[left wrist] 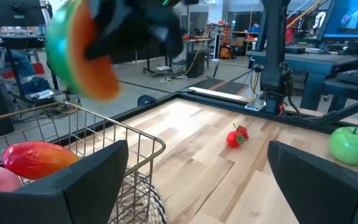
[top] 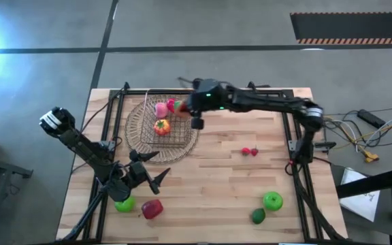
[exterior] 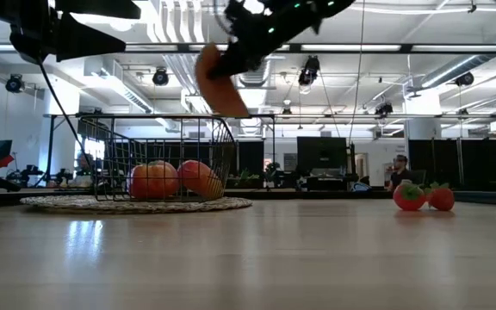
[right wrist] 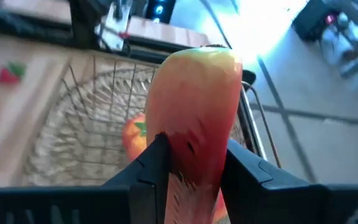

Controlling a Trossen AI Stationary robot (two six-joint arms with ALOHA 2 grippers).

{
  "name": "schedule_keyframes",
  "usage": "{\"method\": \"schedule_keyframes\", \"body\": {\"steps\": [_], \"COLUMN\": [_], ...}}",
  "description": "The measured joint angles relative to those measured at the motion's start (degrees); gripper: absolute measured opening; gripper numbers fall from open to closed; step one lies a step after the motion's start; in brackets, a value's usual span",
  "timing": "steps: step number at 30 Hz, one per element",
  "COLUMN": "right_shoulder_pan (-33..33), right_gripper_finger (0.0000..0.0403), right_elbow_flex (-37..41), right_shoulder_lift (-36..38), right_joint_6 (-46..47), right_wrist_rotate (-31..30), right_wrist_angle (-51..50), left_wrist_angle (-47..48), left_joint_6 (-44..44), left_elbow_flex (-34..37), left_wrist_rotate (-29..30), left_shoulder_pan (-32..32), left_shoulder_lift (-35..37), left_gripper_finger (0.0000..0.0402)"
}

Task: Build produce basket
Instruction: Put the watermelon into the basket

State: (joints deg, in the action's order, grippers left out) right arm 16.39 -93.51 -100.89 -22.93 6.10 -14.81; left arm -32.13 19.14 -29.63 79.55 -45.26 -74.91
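While the right gripper (right wrist: pixel 194 168) is clamping the watermelon slice (right wrist: pixel 194 118) right over the basket's (top: pixel 156 139) rim near the desk's far edge, an early release is risking it bouncing outside; left gripper (top: pixel 156 178) is idling open near-left.

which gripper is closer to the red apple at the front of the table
Left. The left gripper hovers open just behind the red apple, near the table's front left. The right gripper is far off over the basket at the back, clamped on the watermelon slice.
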Motion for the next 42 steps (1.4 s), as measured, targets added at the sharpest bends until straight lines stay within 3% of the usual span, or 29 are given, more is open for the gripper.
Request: {"method": "schedule_keyframes", "body": {"steps": [3, 9, 14, 22, 29, 37, 42], "right_shoulder_pan": [-0.03, 0.0, 0.0, 0.0, -0.27, -0.27, -0.66], "right_gripper_finger": [0.0098, 0.0098, 0.0098, 0.0098, 0.0105, 0.0171, 0.0198], "right_elbow_flex": [-6.15, -18.15, -27.41, -37.12, -40.22, -40.32, -40.57], "right_shoulder_lift": [-6.21, -16.07, -23.83, -32.87, -35.51, -35.29, -34.86], "right_joint_6": [-5.9, -19.42, -29.25, -33.76, -36.41, -39.22, -39.25], "right_wrist_rotate": [0.66, 9.99, 10.43, 10.85, 11.06, 10.0, 2.84], "right_wrist_angle": [-1.5, -11.94, -22.49, -34.56, -37.64, -37.2, -37.64], "left_wrist_angle": [0.05, 0.06, 0.04, 0.1, 0.1, 0.07, 0.07], "left_joint_6": [-0.02, -0.1, -0.52, -0.52, -0.52, -0.52, -0.5], "left_elbow_flex": [-0.08, -0.07, -0.07, 0.2, 0.33, 0.33, 0.33], "left_wrist_rotate": [0.0, 0.0, 0.01, 0.0, 0.0, 0.02, 0.02], "left_shoulder_pan": [-0.56, -2.24, -2.57, -3.0, -3.05, -3.05, -3.11], "left_shoulder_lift": [0.38, 1.7, 1.85, 1.85, 1.85, 1.85, 1.85], "left_gripper_finger": [0.0368, 0.0368, 0.0368, 0.0368, 0.0368, 0.0368, 0.0368]}}
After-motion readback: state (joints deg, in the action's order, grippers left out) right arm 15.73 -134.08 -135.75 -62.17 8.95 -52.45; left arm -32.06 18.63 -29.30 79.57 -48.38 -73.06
